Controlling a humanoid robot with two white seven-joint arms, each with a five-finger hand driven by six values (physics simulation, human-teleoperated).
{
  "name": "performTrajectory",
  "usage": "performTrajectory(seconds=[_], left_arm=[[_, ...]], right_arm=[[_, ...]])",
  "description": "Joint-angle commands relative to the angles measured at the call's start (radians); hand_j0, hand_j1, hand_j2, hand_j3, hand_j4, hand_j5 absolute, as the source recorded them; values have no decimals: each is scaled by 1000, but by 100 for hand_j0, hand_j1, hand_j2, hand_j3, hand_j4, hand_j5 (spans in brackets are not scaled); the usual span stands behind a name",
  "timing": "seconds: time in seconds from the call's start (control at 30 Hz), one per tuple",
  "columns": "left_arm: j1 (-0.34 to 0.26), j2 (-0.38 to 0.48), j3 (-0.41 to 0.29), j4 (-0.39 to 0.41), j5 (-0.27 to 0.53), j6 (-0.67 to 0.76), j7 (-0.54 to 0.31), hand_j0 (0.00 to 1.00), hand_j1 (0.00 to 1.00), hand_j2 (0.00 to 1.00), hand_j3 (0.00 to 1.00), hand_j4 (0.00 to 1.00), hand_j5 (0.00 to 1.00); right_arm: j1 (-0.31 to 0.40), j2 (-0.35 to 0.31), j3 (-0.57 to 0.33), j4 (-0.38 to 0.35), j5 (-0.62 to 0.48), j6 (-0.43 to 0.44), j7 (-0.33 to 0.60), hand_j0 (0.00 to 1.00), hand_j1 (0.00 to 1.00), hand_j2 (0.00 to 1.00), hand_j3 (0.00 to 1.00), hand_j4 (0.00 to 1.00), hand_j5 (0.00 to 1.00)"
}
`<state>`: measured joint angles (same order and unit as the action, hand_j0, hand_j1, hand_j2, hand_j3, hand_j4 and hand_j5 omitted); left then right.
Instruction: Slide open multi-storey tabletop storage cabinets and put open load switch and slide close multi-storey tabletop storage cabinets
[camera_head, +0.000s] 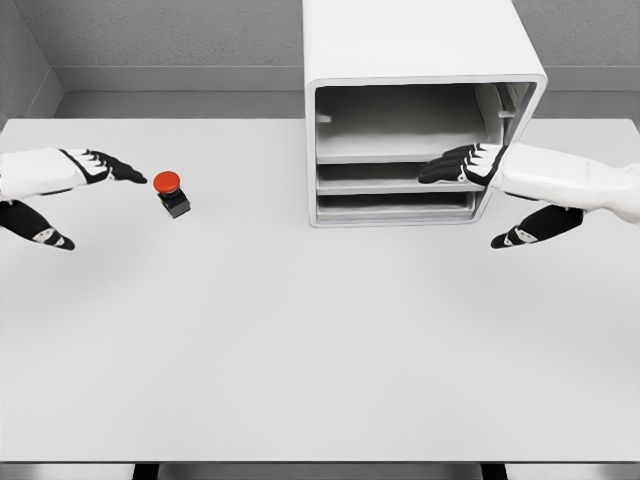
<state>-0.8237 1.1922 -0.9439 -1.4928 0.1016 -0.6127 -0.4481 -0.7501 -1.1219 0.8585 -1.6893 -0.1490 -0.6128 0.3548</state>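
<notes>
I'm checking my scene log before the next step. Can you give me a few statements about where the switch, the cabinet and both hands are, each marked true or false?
1. The black load switch with a red round button stands on the white table, outside the cabinet. True.
2. The left hand grips the switch. False: its fingers are spread beside the switch, holding nothing.
3. The right hand reaches to the front of the white multi-storey storage cabinet, at its middle level. True.
4. The cabinet lies tipped on its side. False: it stands upright.
5. The switch is to the right of the cabinet. False: it is to its left.
</notes>
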Motion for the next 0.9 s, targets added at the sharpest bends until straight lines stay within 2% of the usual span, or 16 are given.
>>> performTrajectory(seconds=[0.0,0.13,0.2,0.47,0.6,0.67,0.77,0.87], left_arm=[[0,-51,1,0,27,2,-9,100,100,100,100,100,100],[-21,-126,5,42,0,2,-7,100,100,100,100,100,100],[-37,-192,5,97,-48,2,-6,100,100,100,100,100,100],[-72,-310,-6,233,-154,2,-4,100,100,100,100,100,100],[-75,-342,-7,272,-181,2,-1,100,100,100,100,100,100],[-75,-376,-7,318,-201,2,-1,100,100,100,100,100,100],[-75,-388,-9,342,-204,2,-3,100,100,100,100,100,100],[-74,-405,-10,374,-204,2,-3,100,100,100,100,100,100]], right_arm=[[0,2,1,-1,-7,2,0,100,100,100,100,100,100],[0,57,8,2,-7,2,9,100,100,100,100,100,100],[-3,114,8,7,-1,2,15,100,100,100,100,100,100],[-8,146,-26,14,81,2,12,100,100,100,100,100,100],[-34,200,-38,99,103,2,15,100,100,100,100,100,100],[-46,217,-38,126,108,2,30,100,100,100,100,100,100],[-58,280,-38,181,126,2,67,100,100,100,100,100,100],[-72,292,-36,185,174,2,69,100,100,100,100,100,100]])
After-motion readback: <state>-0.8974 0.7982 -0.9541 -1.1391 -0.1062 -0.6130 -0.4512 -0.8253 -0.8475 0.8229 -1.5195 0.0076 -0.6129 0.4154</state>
